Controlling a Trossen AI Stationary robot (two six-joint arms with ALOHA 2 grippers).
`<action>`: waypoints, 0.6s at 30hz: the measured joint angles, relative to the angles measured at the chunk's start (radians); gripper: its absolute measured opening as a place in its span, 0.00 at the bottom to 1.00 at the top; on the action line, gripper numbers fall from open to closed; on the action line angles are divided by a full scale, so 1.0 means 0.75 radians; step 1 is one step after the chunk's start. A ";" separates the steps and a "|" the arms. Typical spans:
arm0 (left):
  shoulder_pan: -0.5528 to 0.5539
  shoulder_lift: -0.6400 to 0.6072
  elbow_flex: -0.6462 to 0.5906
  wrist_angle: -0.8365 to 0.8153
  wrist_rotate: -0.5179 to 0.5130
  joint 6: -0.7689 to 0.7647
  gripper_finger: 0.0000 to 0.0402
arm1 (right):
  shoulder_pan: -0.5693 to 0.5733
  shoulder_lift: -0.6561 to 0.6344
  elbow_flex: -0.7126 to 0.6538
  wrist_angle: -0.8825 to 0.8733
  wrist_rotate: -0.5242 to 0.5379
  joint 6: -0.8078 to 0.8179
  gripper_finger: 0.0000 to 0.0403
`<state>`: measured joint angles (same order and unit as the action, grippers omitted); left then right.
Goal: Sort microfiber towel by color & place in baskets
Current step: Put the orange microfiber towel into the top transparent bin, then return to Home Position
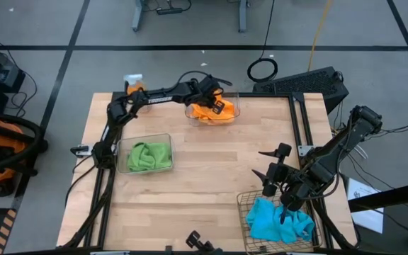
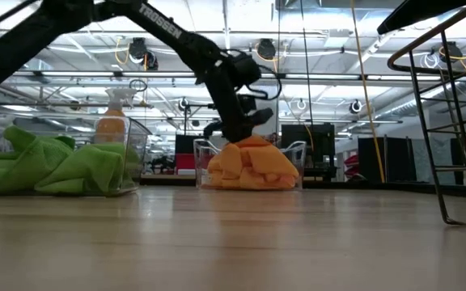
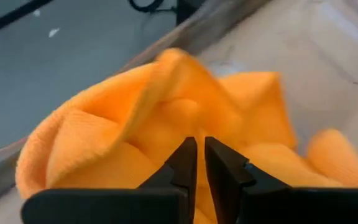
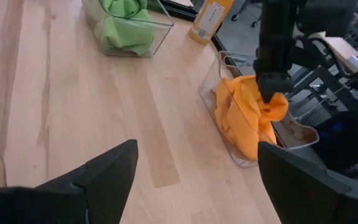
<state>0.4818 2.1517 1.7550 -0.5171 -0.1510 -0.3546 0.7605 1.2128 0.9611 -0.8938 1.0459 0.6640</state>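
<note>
Even overhead light is falling on the counter (image 1: 204, 177), leaving only soft, faint shadows under the arms in the high view. In the low view, rows of ceiling lights (image 2: 298, 105) are glaring in the background while the near counter surface is blurring out of focus. In the left wrist view the orange cloth (image 3: 166, 118) is filling the frame, looking soft and unsharp up close.

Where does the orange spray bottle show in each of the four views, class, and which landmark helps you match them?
High view: orange spray bottle at the table's far left corner.
Low view: bottle at left, behind the tub of green cloths.
Left wrist view: not in it.
Right wrist view: bottle at the top edge.
Shared landmark: the orange cloths in their clear tub.
</note>
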 joint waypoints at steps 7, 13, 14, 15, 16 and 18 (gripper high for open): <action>-0.115 -0.209 -0.001 -0.040 0.001 0.181 0.10 | -0.039 0.000 -0.024 0.011 0.142 -0.084 0.78; -0.370 -0.370 -0.003 -0.103 -0.132 0.407 0.10 | -0.072 -0.004 -0.032 0.022 0.071 -0.233 0.63; -0.419 -0.387 -0.013 -0.097 -0.181 0.436 0.10 | -0.080 -0.012 -0.033 0.025 0.067 -0.261 0.58; -0.470 -0.403 -0.027 -0.094 -0.230 0.461 0.10 | -0.088 -0.022 -0.033 0.029 0.066 -0.278 0.53; -0.520 -0.420 -0.054 -0.095 -0.277 0.476 0.10 | -0.091 -0.033 -0.033 0.029 0.057 -0.294 0.48; -0.615 -0.455 -0.127 -0.103 -0.369 0.477 0.10 | -0.091 -0.060 -0.033 0.026 0.002 -0.317 0.36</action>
<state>0.0208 1.8107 1.6600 -0.5945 -0.4281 0.0028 0.6922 1.1679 0.9367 -0.8746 1.0477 0.4261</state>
